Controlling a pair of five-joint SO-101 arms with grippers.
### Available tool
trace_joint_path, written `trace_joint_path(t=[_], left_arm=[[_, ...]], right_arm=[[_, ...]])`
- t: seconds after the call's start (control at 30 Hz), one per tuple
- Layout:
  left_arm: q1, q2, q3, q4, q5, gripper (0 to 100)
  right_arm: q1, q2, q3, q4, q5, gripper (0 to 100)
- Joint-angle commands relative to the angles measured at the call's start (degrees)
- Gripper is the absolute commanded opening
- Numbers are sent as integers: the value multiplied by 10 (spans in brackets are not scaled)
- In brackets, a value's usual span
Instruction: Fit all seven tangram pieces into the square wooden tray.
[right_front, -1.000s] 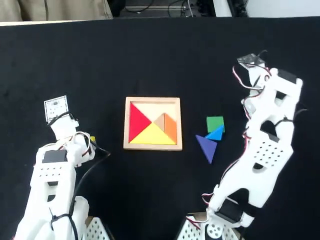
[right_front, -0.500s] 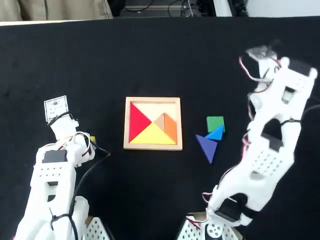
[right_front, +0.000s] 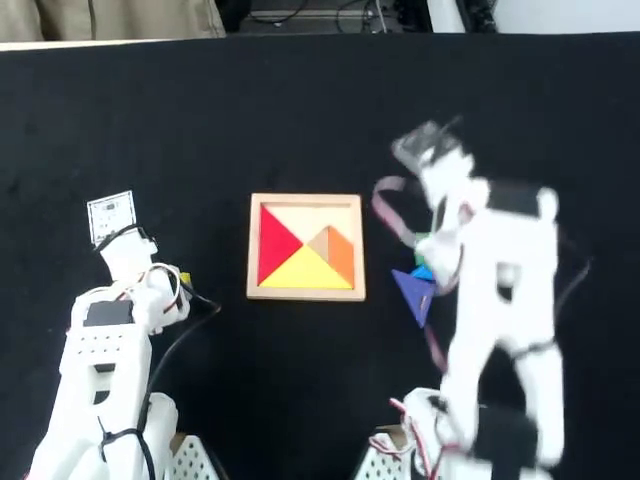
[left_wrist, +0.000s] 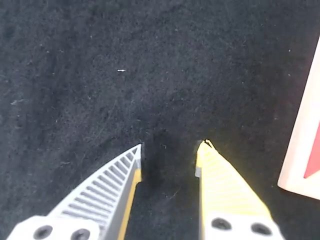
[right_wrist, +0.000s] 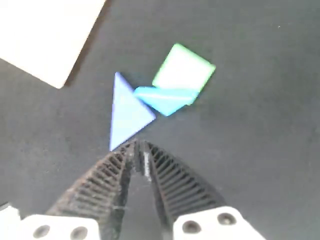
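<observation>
right of the tray (right_front: 305, 294), three loose pieces are lying on the dark surface (right_front: 300, 120).
my right end effector (right_wrist: 138, 147) is hovering closed and empty by the blue triangle (right_wrist: 127, 112), which is touching the light-blue piece (right_wrist: 165, 97) beside the green square (right_wrist: 183, 68). i am judging them light, stiff, slick and flat, so pinching across opposite edges is looking best. my left end effector (left_wrist: 170, 150) is sitting open near the tray.

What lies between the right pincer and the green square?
In the right wrist view, the dark blue triangle sits just off the right pincer, then the light blue piece against the green square.
</observation>
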Motion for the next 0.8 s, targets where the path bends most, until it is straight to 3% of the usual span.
trace_joint_path(t=[0.0,0.2,0.4,0.77], left_arm=[[8,-8,-5,-9,-3,188],[8,-7,-5,-9,-3,188],[8,-6,-4,-9,-3,188],[8,-6,-4,-9,-3,188]], right_arm=[[-31,-103,106,-20,-11,13],[-60,-63,166,-23,-27,168],[-94,16,167,-85,-37,163],[-45,128,67,-107,-33,178]])
